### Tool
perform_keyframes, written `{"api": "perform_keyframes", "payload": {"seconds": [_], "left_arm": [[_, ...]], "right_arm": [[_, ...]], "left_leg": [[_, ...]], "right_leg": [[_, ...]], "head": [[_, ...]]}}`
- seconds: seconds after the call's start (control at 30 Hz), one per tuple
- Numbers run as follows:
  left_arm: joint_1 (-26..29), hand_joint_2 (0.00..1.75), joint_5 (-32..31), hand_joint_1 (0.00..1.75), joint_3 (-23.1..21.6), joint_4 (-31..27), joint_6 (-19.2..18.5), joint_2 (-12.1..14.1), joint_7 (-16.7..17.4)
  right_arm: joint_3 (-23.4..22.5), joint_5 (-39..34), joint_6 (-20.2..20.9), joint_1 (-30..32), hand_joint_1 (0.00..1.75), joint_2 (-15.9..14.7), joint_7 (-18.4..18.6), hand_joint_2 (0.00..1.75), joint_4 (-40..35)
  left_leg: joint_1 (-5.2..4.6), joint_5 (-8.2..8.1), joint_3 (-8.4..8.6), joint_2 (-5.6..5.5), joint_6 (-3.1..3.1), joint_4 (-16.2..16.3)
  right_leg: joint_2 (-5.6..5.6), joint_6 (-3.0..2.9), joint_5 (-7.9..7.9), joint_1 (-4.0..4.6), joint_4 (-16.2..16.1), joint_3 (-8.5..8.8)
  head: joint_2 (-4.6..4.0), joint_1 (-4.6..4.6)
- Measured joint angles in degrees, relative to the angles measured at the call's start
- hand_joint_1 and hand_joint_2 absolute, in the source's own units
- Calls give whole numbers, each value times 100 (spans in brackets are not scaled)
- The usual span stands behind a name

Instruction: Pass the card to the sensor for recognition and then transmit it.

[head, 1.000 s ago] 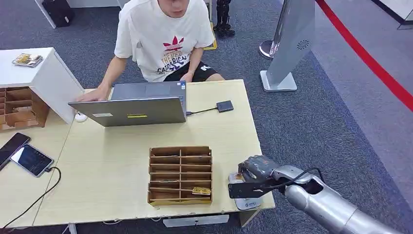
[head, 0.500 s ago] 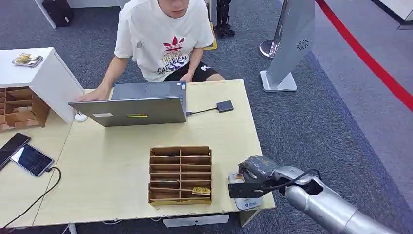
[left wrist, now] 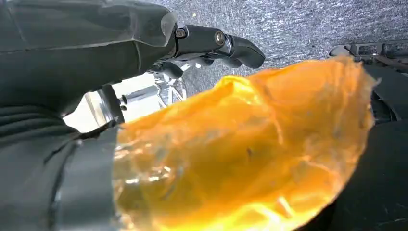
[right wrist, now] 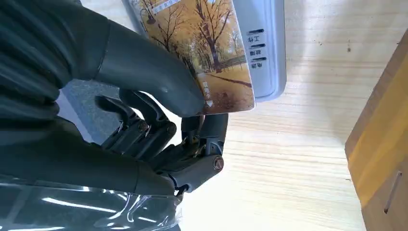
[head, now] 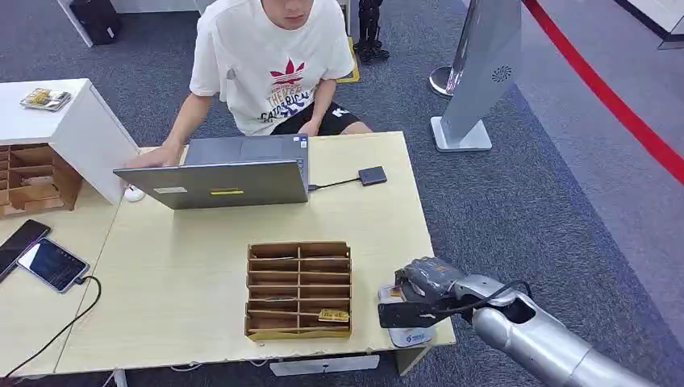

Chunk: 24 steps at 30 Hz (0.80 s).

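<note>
- Card [right wrist: 211,53] — far end cut off by the frame edge; near corner covered by the right hand's [right wrist: 144,96] thumb.
- Sensor [right wrist: 262,48] — mostly hidden behind the card; printed characters readable.
- Left hand [left wrist: 96,57] — palm area blocked by a blurred orange film [left wrist: 250,154]; grip state cannot be determined.

office | grey carpet [head: 516,201] | desk [head: 185,282] | laptop [head: 218,184] | person [head: 266,64]

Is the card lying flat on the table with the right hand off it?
No. The right hand pinches the card and holds it over the grey sensor.
</note>
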Motion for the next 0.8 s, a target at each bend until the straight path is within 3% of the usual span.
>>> {"api": "perform_keyframes", "payload": {"seconds": [0.8], "left_arm": [[0, 0, 0, 0, -4, 0, -9, 0, -2]], "right_arm": [[-20, 46, -9, 11, 175, 7, -7, 175, 15]], "left_leg": [[0, 0, 1, 0, 0, 1]], "right_leg": [[0, 1, 0, 0, 0, 2]], "head": [[0, 0]]}}
